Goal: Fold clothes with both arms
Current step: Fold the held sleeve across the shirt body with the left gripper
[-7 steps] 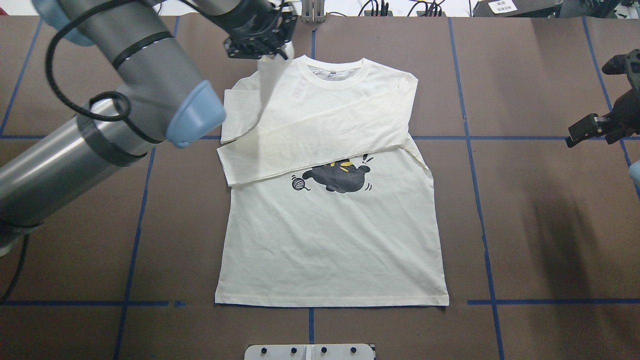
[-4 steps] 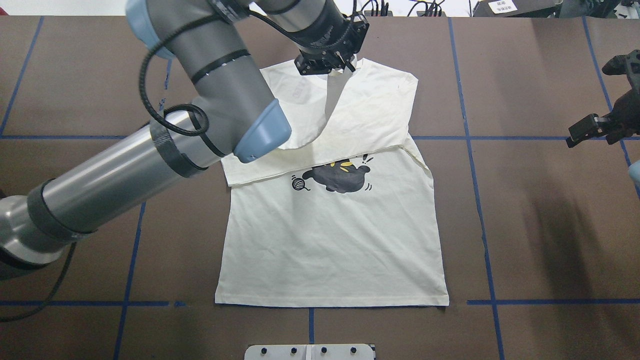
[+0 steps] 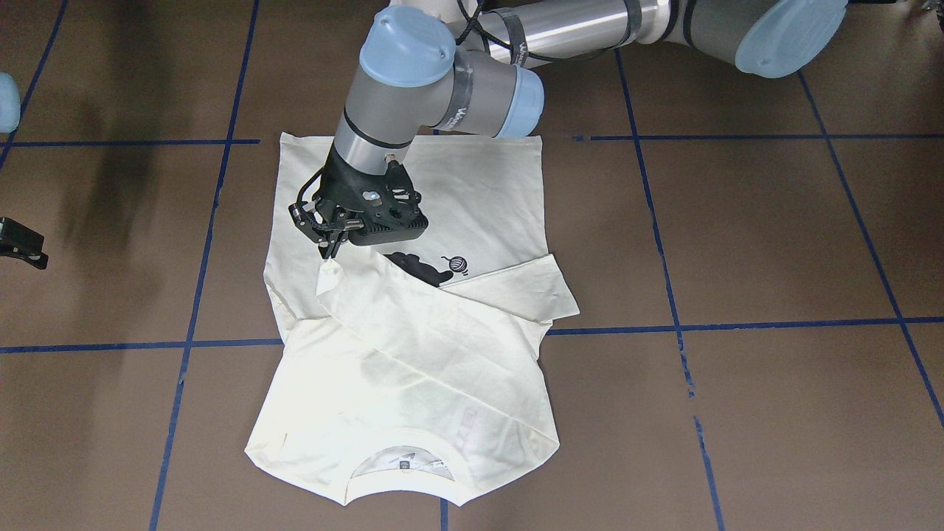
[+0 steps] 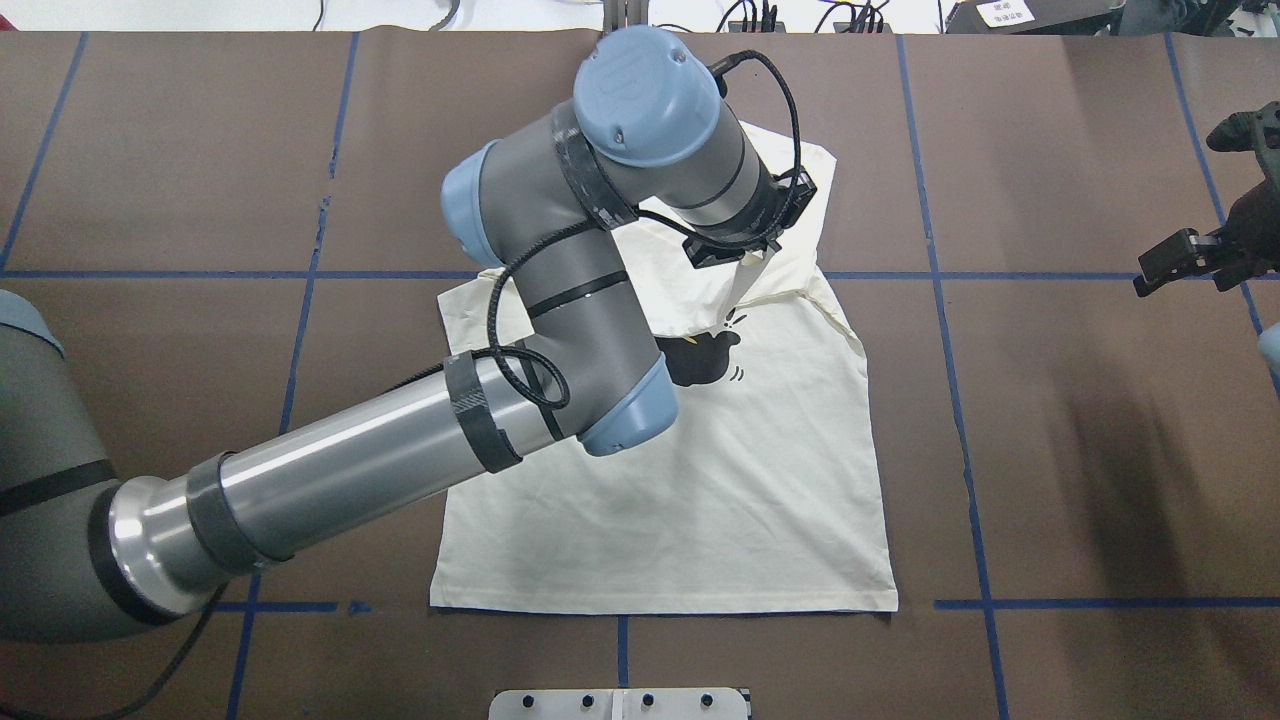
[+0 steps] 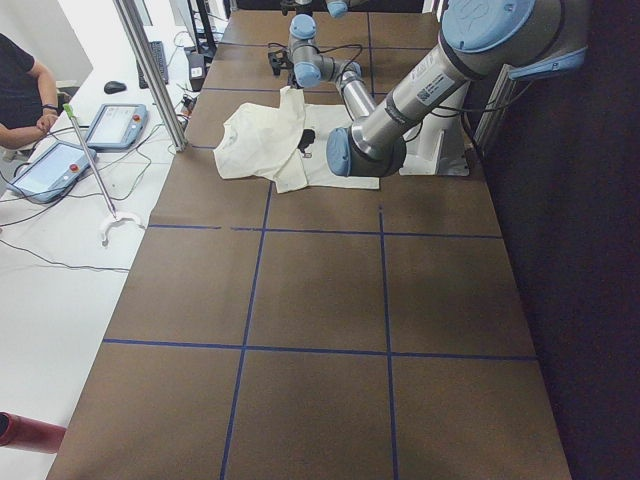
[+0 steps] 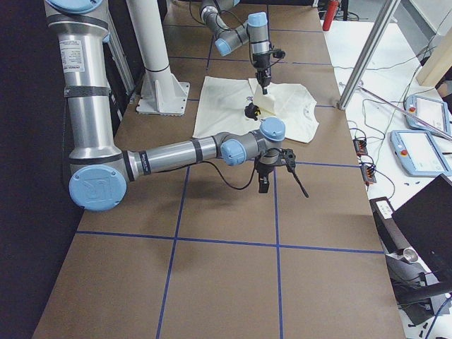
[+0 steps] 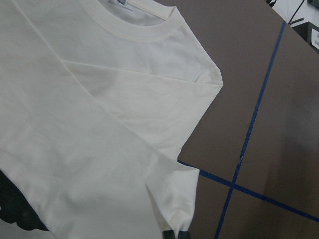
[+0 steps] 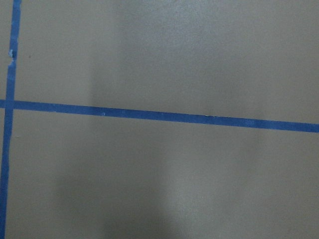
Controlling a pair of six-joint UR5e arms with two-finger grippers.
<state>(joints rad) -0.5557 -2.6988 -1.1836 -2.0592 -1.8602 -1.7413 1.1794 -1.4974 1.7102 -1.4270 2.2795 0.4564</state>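
Observation:
The cream-white T-shirt (image 4: 680, 500) lies flat, print side up, collar (image 3: 402, 472) at the far end from the robot. The black cat print (image 3: 417, 267) is partly covered. One sleeve (image 3: 516, 287) lies folded across the chest. My left gripper (image 3: 328, 247) is shut on the cuff (image 3: 330, 271) of the other sleeve and holds it well above the shirt's right side, so that sleeve runs diagonally over the chest. The left wrist view shows the pinched cuff (image 7: 172, 216). My right gripper (image 4: 1200, 230) hovers open and empty over bare table, far right of the shirt.
The brown table (image 4: 1050, 450) carries a grid of blue tape lines (image 4: 960, 400). A white mounting plate (image 4: 620, 703) sits at the near edge. In the side views a metal pole (image 6: 367, 49), tablets (image 5: 115, 125) and an operator (image 5: 20, 90) stand beyond the far edge.
My left arm has swept right across the shirt, carrying the cuff from the left shoulder to the right side. The sleeve now drapes diagonally over the chest. The right arm has not moved.

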